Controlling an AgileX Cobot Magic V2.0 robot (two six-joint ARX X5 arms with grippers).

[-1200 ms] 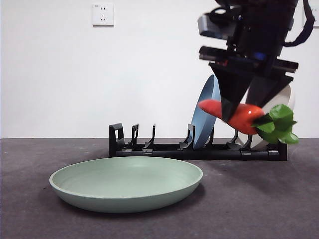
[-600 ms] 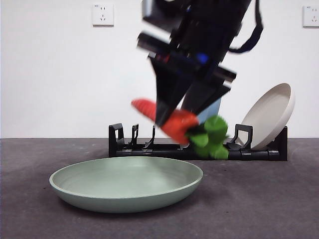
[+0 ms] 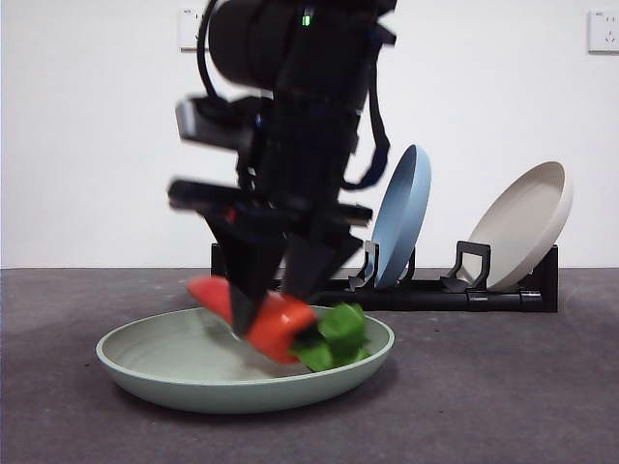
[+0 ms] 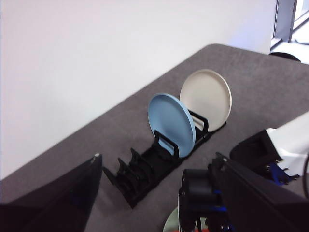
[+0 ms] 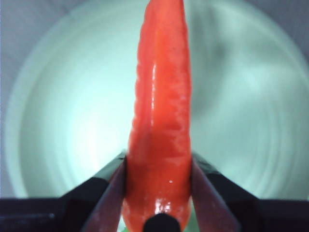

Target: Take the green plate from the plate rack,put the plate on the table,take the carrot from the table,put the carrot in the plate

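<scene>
Since a second ago, your right gripper (image 3: 253, 324) has swung from in front of the plate rack (image 3: 503, 290) down over the green plate (image 3: 155, 372), carrying the carrot (image 3: 276, 324) with it. Its jaws are clamped on the carrot's thick body, tip tilted toward ten o'clock, leaves (image 3: 338, 340) toward four o'clock. Motion blur makes contact hard to judge, but the leaves seem to sit just inside the rim. Your left gripper (image 4: 159, 193) hangs high, jaws spread, holding nothing. At two o'clock from the plate, the blue plate (image 3: 404, 215) and beige plate (image 3: 527, 224) stand in the rack on the table (image 3: 503, 387).
</scene>
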